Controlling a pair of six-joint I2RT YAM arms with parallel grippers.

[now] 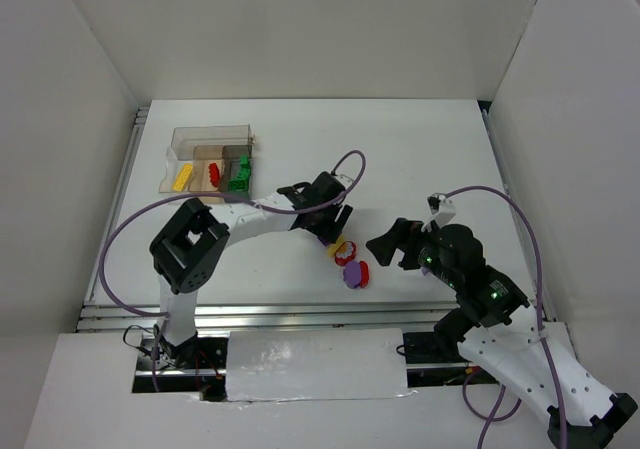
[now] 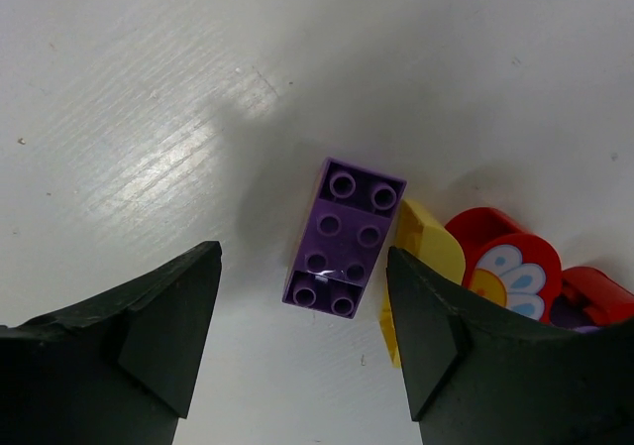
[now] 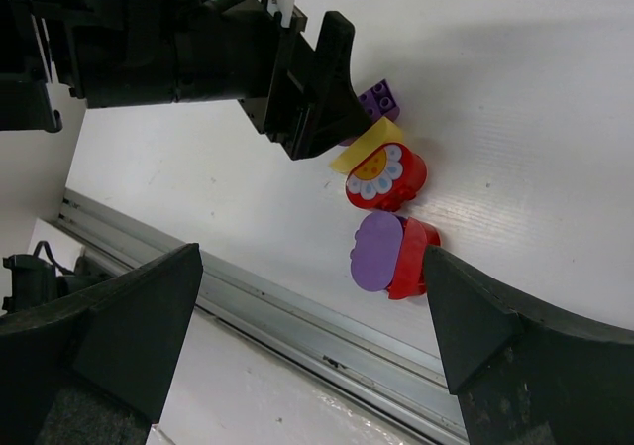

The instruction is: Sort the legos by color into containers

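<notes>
A purple brick (image 2: 345, 237) lies on the white table between the open jaws of my left gripper (image 2: 302, 331), which hovers just above it, not touching. Right beside the brick are a yellow piece (image 2: 424, 242) and a red flower disc (image 2: 507, 265). A purple disc on a red piece (image 3: 377, 252) lies nearer the front edge. My right gripper (image 3: 312, 316) is open and empty, just right of this cluster (image 1: 350, 264). The clear box (image 1: 210, 157) at the back left holds a yellow (image 1: 183, 177), a red (image 1: 213, 174) and several green legos (image 1: 240, 175) in separate compartments.
A metal rail (image 3: 297, 311) runs along the table's front edge, close to the purple disc. The left arm (image 3: 198, 49) reaches in over the cluster from the left. White walls enclose the table on three sides.
</notes>
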